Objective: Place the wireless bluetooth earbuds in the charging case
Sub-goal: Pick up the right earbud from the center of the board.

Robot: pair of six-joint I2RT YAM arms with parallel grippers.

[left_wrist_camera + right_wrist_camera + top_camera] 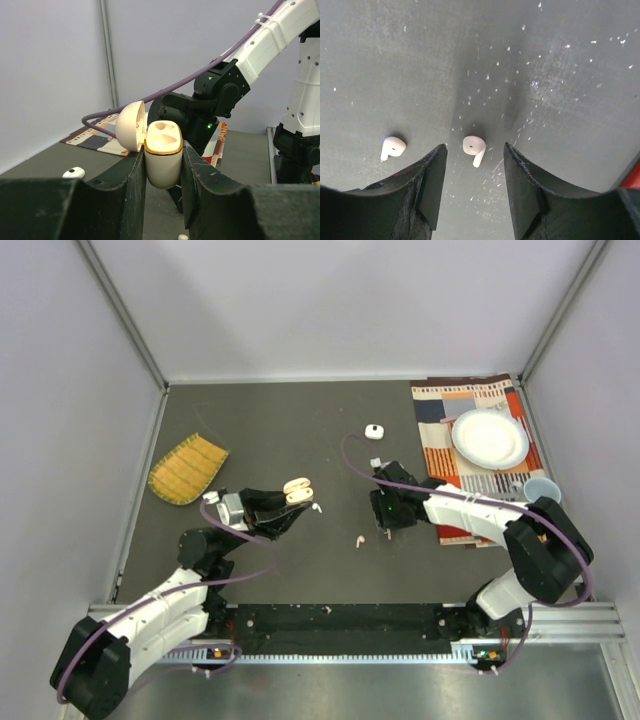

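Observation:
My left gripper (288, 503) is shut on an open peach charging case (297, 490) and holds it above the table. In the left wrist view the case (162, 160) stands upright between the fingers (125, 185), with its lid swung left and both sockets empty. My right gripper (474, 157) is open and points down just above the table. A pale earbud (474, 146) lies between its fingertips, not touching either. A second pale earbud (392, 148) lies to the left of the left finger. The top view shows a peach earbud (357, 539) beside the right gripper (385, 525) and a white earbud (317, 507) by the case.
A small white case (374, 430) sits at the back middle and also shows in the left wrist view (73, 173). A white plate (489, 437) lies on a patterned cloth (440, 405) at the right, with a small bowl (541, 490) near it. A yellow woven mat (187, 468) lies at the left.

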